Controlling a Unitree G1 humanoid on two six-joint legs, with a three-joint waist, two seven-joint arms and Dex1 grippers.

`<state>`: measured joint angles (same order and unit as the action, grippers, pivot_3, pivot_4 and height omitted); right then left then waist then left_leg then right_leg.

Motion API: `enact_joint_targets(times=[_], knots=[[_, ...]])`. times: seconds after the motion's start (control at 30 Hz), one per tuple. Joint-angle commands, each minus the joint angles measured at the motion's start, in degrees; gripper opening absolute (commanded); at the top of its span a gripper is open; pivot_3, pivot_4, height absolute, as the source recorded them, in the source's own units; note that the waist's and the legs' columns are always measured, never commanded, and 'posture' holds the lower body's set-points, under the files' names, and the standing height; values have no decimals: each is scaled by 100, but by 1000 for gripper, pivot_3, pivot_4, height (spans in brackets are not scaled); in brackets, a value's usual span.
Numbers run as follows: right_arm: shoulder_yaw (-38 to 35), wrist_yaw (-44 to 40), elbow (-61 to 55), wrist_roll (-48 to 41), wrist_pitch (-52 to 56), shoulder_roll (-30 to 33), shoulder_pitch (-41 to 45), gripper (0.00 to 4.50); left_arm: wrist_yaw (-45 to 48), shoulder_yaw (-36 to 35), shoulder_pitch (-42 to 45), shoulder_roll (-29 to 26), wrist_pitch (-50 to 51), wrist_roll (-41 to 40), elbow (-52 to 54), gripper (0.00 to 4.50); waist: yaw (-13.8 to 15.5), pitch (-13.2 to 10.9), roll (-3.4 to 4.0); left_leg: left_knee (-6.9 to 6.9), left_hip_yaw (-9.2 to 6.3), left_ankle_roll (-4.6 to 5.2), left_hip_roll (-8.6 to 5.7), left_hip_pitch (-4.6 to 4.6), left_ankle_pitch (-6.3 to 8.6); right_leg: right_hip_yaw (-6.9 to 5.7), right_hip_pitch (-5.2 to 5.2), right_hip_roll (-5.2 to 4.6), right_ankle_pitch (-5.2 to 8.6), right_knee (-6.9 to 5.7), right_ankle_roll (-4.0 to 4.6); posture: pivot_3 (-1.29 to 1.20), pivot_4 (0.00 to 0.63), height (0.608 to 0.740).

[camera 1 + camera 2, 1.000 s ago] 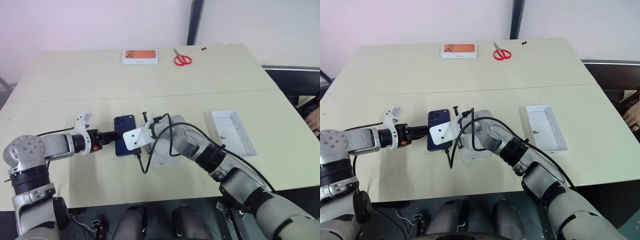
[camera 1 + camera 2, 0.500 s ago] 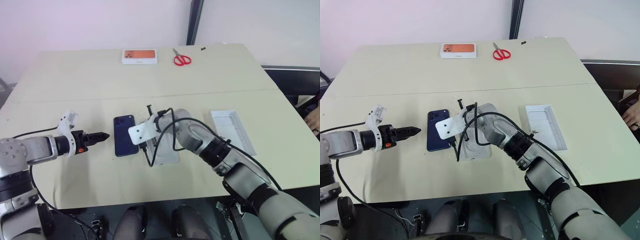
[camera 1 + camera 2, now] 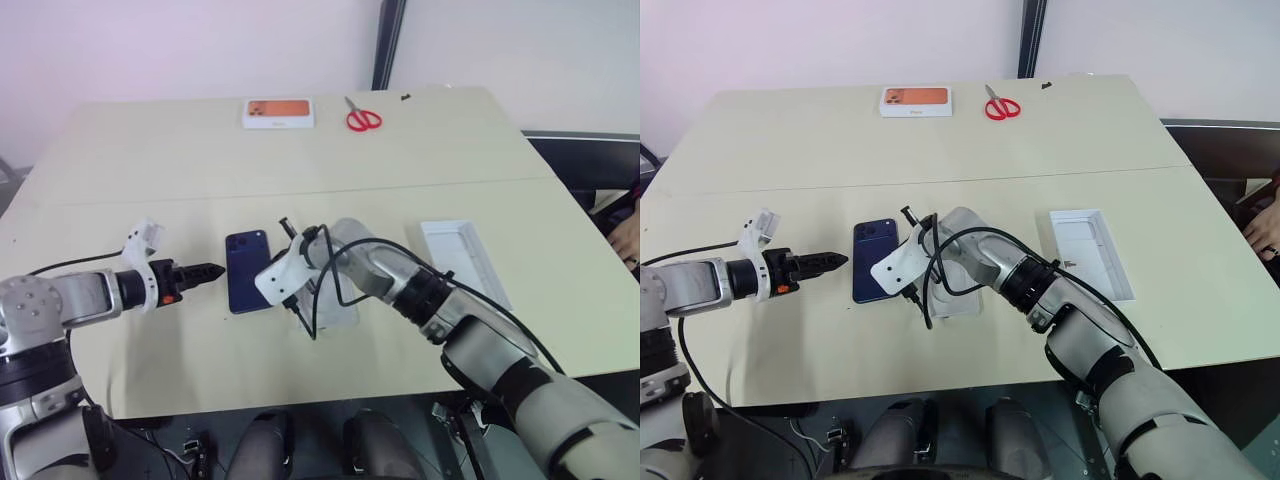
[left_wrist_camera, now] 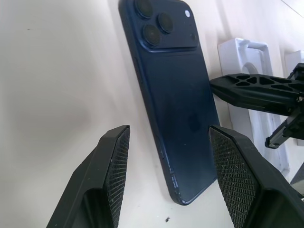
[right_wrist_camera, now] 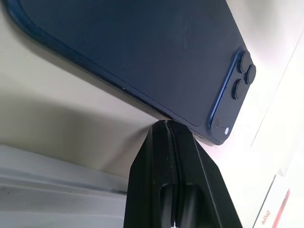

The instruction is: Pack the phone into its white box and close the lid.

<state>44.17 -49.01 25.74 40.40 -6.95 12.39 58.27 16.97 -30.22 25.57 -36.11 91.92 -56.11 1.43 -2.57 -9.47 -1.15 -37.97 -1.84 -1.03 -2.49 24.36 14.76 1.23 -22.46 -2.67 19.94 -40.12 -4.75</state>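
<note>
Left gripper (image 4: 166, 180) jaws apart, right gripper (image 5: 167, 130) pinched shut against slim navy-blue phone (image 3: 246, 271); red scissors (image 3: 364, 119), orange-printed white box (image 3: 278, 112) far back.

Phone (image 3: 247, 271) flat on table (image 3: 180, 170), between both end effectors, scissors (image 3: 363, 119) far behind

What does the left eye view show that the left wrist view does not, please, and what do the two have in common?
The left eye view alone takes in the scissors, the white box with an orange picture at the table's far edge, and a white tray to the right. The left wrist view alone shows the left tool's open fingers close up, apart from the phone. Both show the phone lying back up on the table, with the right tool at its side.
</note>
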Motion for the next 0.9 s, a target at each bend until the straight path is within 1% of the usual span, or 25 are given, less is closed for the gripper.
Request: enact_joint_targets(times=[0.03, 0.3, 0.47, 0.63, 0.9], knots=[[-125, -32, -30, -170, -107, -181, 47, 0, 64, -17, 54, 23, 3, 44, 213, 2760, -2, 0, 0, 0, 0, 0, 0, 0, 0, 0, 0, 0, 0, 0, 0, 0, 150, 740], [-228, 215, 243, -362, -116, -585, -50, 0, 96, 94, 81, 163, 54, 129, 204, 2760, -40, 0, 0, 4, 0, -3, 5, 0, -2, 0, -3, 4, 0, -1, 0, 0, 150, 740], [-362, 160, 256, -522, 57, -738, -180, 0, 139, 174, 70, 243, 58, 148, 185, 2760, -50, 0, 0, 4, 0, -3, 5, -1, -2, 0, -2, 4, 0, -1, 0, 0, 150, 740], [-434, 55, 151, -588, 222, -761, -330, 0, 164, 202, 59, 383, 58, 123, 177, 2760, -68, 0, 0, 6, 0, -4, 5, -3, -2, 0, -1, 4, 0, -1, 0, 0, 150, 740], [-458, -55, 10, -606, 335, -719, -492, 0, 15, 96, 66, 872, 58, -216, 197, 2760, -71, 1, 0, 5, 0, -4, 5, -3, -2, 0, 0, 4, 0, -2, 0, 0, 150, 740]])
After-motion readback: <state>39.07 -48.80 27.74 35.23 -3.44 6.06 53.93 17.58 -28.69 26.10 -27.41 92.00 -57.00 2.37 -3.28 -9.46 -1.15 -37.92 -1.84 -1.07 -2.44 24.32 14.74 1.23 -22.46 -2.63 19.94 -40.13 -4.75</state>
